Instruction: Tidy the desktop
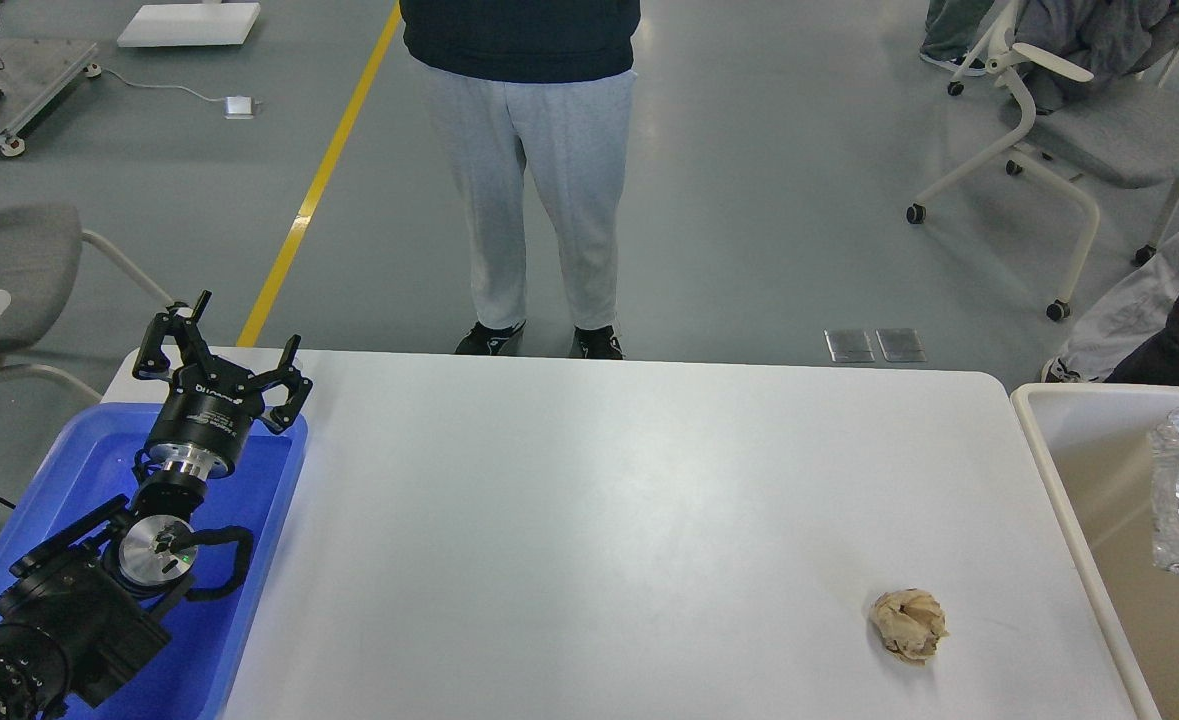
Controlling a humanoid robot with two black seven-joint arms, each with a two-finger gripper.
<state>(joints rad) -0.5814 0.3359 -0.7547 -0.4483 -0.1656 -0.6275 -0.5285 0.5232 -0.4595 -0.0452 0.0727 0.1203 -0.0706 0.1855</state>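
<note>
Left tool spread; bin cut off.

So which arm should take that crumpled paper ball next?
Probably right. The paper ball lies on the desktop beside the beige bin; the open left hand is over the blue tray. The right arm isn't in view.

Small white lettering, unreadable

Printed on the black collar of the left gripper, left of frame; too small and blurred to make out. No other text, numbers or signs legible.
</note>
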